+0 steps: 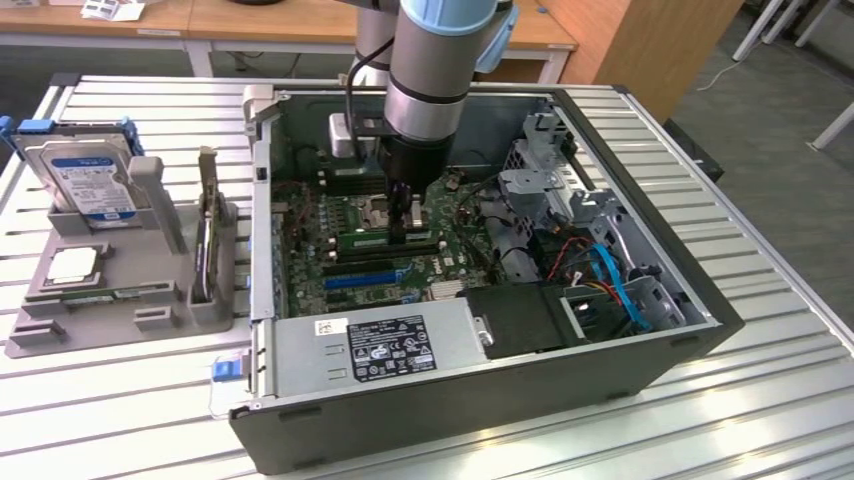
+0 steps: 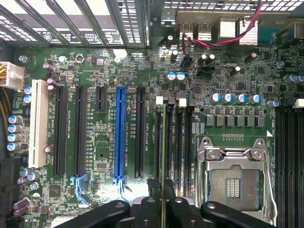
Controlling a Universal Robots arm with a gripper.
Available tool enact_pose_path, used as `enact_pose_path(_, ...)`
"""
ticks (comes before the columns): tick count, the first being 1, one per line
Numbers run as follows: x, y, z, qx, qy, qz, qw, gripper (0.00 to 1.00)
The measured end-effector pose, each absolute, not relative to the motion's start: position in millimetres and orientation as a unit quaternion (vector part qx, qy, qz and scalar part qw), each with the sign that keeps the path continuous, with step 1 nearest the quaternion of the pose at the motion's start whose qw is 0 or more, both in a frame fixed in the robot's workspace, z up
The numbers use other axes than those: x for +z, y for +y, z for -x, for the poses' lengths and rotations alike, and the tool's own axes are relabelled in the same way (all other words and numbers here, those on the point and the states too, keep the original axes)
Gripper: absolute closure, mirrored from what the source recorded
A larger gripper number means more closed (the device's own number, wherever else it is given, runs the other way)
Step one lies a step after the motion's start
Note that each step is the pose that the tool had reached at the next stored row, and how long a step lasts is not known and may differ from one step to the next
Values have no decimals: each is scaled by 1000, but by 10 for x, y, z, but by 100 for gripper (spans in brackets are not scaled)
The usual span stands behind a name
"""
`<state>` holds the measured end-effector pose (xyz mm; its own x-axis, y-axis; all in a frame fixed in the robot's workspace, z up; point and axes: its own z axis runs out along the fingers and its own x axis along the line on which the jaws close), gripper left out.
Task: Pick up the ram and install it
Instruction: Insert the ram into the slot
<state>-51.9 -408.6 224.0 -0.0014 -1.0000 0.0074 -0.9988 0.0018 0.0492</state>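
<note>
The ram (image 2: 163, 156) shows edge-on in the wrist view as a thin green strip, standing over one of the black memory slots (image 2: 170, 142) beside the CPU socket (image 2: 235, 183). My gripper (image 2: 163, 203) is shut on the ram's upper edge, with its dark fingers (image 2: 148, 209) on either side. In the exterior view the gripper (image 1: 404, 230) reaches straight down into the open computer case (image 1: 534, 400), and the ram (image 1: 380, 238) sits low against the motherboard (image 1: 441, 275) at the slots. Whether it is seated in the slot I cannot tell.
Inside the case, a power supply (image 1: 387, 345) sits near the front and a drive cage (image 1: 561, 190) with cables on the exterior view's right. A blue expansion slot (image 2: 118, 133) lies beside the memory slots. A grey holder (image 1: 94, 310) at the exterior view's left carries a hard drive (image 1: 87, 180) and a silver chip (image 1: 70, 262).
</note>
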Motion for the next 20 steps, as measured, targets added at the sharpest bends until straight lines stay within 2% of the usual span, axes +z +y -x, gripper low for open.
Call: enact_pose_path(20, 2226, -4086, 511, -15, -708, -706, 20, 86)
